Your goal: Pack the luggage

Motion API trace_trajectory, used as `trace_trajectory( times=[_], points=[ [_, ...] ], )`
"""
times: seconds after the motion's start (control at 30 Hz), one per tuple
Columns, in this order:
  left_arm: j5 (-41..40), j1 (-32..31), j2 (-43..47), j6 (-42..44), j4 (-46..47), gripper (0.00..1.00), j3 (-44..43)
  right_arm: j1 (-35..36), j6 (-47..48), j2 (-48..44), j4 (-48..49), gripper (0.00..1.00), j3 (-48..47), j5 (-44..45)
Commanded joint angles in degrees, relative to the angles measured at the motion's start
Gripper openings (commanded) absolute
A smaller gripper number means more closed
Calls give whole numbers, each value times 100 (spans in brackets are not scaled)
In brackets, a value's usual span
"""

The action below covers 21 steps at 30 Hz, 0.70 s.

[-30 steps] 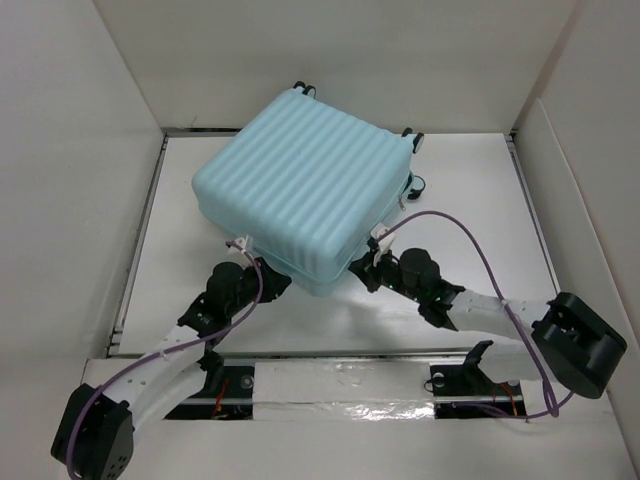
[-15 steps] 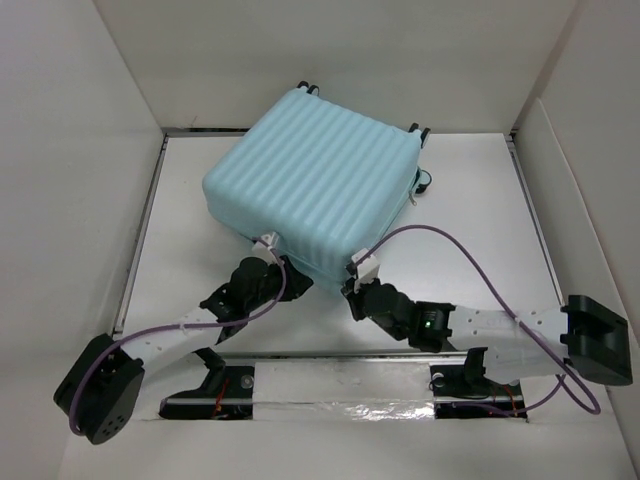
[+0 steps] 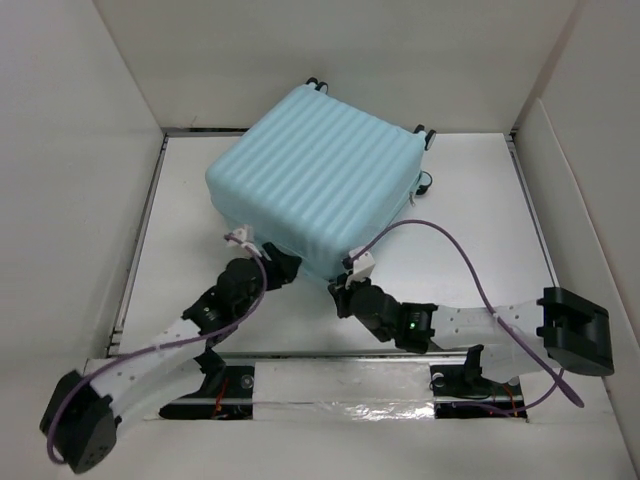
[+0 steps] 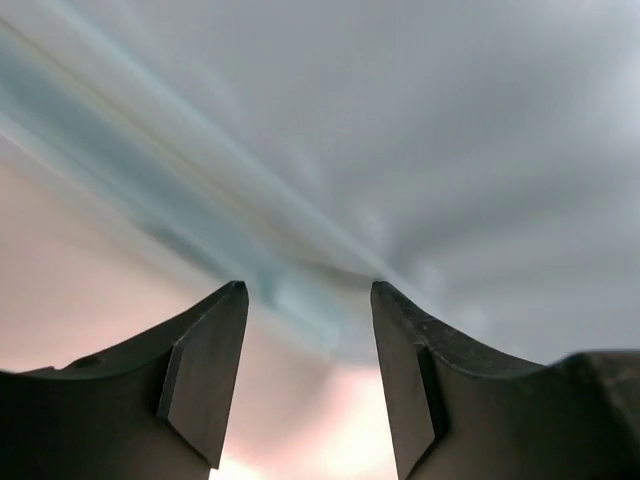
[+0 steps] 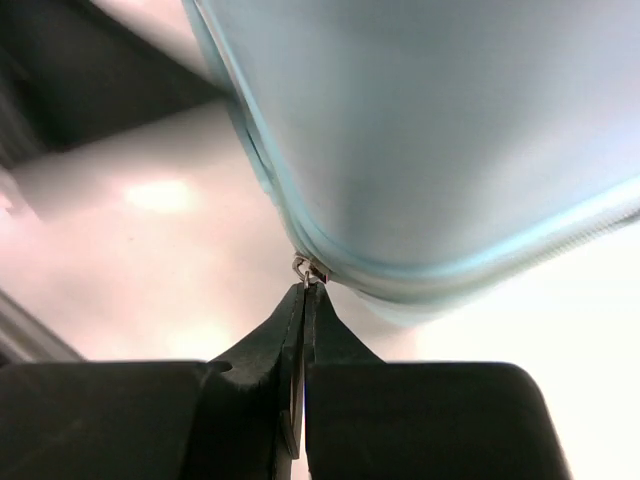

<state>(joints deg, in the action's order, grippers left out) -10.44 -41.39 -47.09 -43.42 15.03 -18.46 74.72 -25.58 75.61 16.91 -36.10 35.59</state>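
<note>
The luggage (image 3: 315,175) is a pale aqua ribbed suitcase that lies shut in the middle of the table, one corner pointing toward me. My right gripper (image 3: 343,289) is at that near corner. In the right wrist view it (image 5: 305,290) is shut on the small metal zipper pull (image 5: 304,267) on the seam of the shell (image 5: 430,130). My left gripper (image 3: 283,263) is at the near left edge of the case. In the left wrist view it (image 4: 308,290) is open and empty, with the blurred shell (image 4: 400,150) right in front of it.
White walls (image 3: 70,200) close in the table on the left, back and right. Black caster wheels (image 3: 428,136) stick out at the case's far side. A taped rail (image 3: 340,385) runs along the near edge by the arm bases.
The right gripper has moved slightly toward me at the near corner, still holding the zipper pull. The case has shifted a little to the right. The left gripper has risen slightly.
</note>
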Motion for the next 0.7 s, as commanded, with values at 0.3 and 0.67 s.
trace_trajectory(
  times=[0.3, 0.67],
  points=[
    [-1655, 2658, 97, -44, -1019, 54, -3294, -124, 9, -794, 955, 0, 393, -1380],
    [2219, 5158, -3621, -106, -975, 52, -4603, -124, 124, -1014, 683, 0, 595, -1415]
  ],
)
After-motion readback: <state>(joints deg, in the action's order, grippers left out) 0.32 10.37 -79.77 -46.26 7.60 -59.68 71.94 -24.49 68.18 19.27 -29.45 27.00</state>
